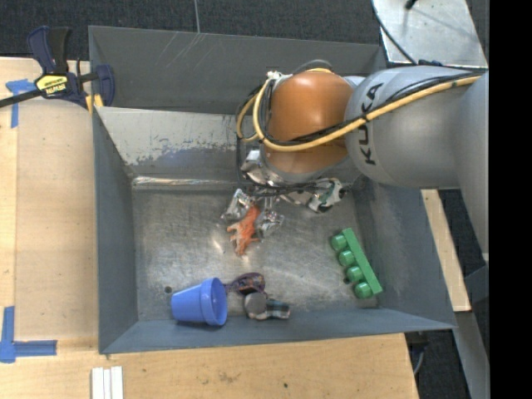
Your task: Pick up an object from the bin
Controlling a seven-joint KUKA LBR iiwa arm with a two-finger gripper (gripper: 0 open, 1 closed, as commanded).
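Observation:
My gripper (252, 213) is down in the middle of the bin, below the arm's orange dome. Its metal fingers (236, 205) stand open, one on each side of a small orange toy-like thing (246, 231) that lies on the bin floor. I cannot tell whether the fingers touch it. Just right of the gripper, partly under the dome, lies a small white and green thing (325, 194).
A green studded block (356, 263) lies by the right wall. A blue cup (200, 302) lies on its side at the front, next to a small dark purple thing (249, 283) and a grey round piece (264, 306). The arm covers the back right.

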